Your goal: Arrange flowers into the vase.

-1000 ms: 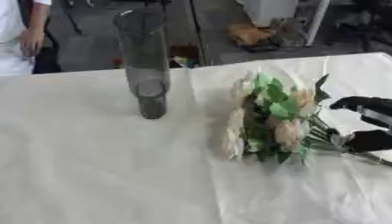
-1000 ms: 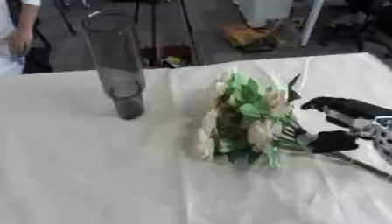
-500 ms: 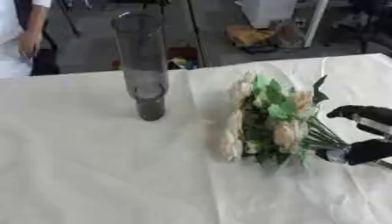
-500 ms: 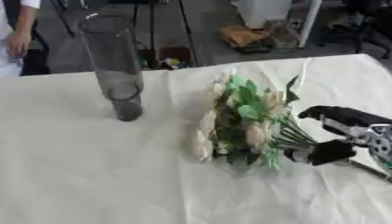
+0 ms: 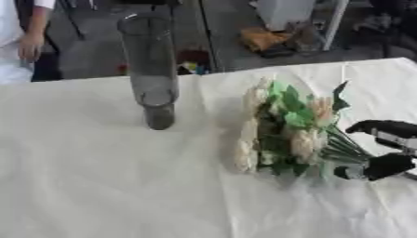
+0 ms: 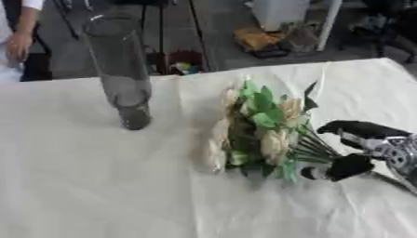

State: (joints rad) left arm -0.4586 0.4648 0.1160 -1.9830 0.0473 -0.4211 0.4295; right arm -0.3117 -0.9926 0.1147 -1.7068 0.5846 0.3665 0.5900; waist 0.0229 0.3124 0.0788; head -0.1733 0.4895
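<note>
Since the earlier frames the right hand point(image 6: 364, 149) has moved lower at the stems, its thumb and fingers no more closed; the bouquet and vase have not shifted.

The table point(image 5: 97, 186), covered in white cloth, carries all task items. The vase point(image 5: 151, 69), a tall clear cylinder, stands upright at the far left centre, well apart from the flowers. The bouquet point(image 5: 281, 132) of cream blooms and green leaves lies on its side, stems pointing toward the right hand. The hand's fingers are curled above and its thumb below the stem ends, but whether they grip cannot be told.

Risks: stems may slip out on lifting if only partly enclosed. The narrow, tall vase may tip if the bouquet strikes its rim.

The left hand is not visible.
</note>
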